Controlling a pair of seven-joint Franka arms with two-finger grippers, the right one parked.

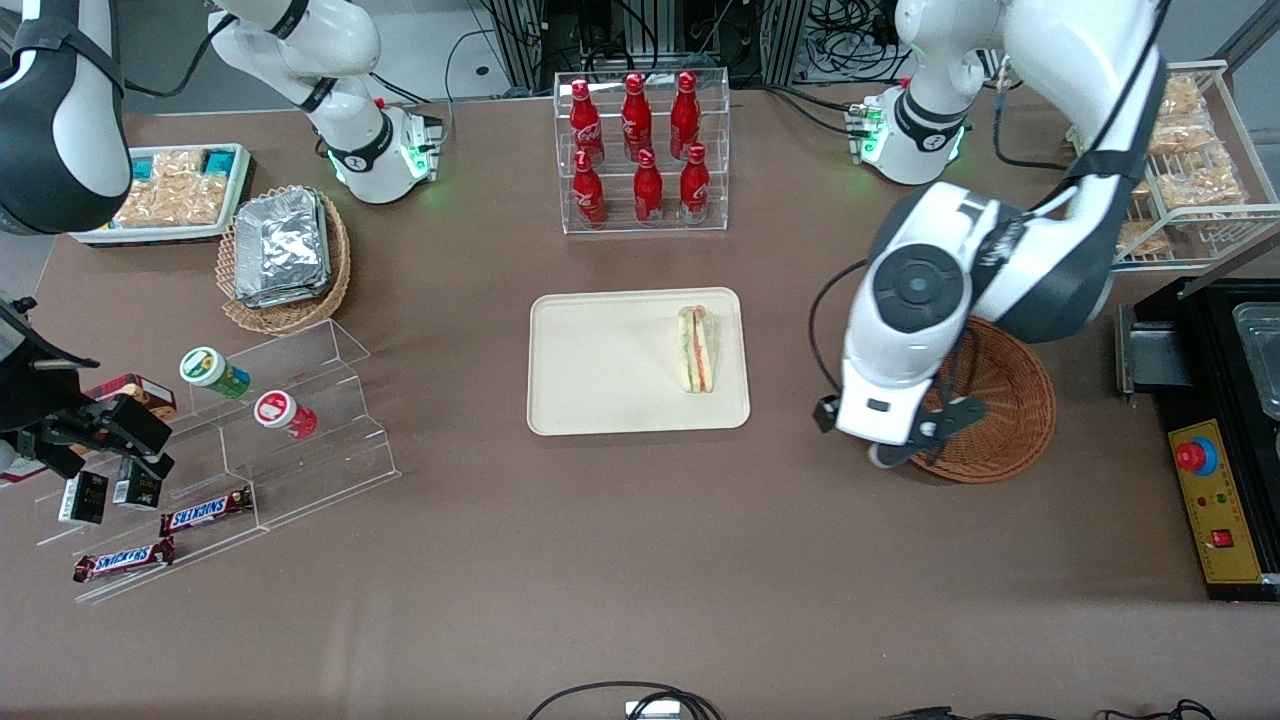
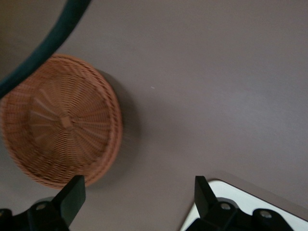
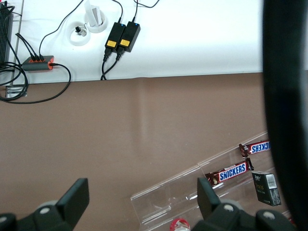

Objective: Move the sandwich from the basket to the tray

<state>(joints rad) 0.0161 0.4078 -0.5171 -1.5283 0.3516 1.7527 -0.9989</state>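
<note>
Sandwich [image 1: 697, 350] lies on tray [image 1: 610, 400], apart from gripper [image 2: 139, 202]. Gripper spread, carrying nothing, above counter [image 1: 640, 580] between tray and empty basket [image 2: 60, 126]. Placement looks done; next move: retract clear.

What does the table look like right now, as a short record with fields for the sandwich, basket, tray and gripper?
sandwich: lying on the tray, near its edge toward the working arm's end
tray: mid-table, holds only the sandwich
basket: empty, toward the working arm's end of the table
gripper: jaws open, holding nothing, above bare table between basket and tray
</note>
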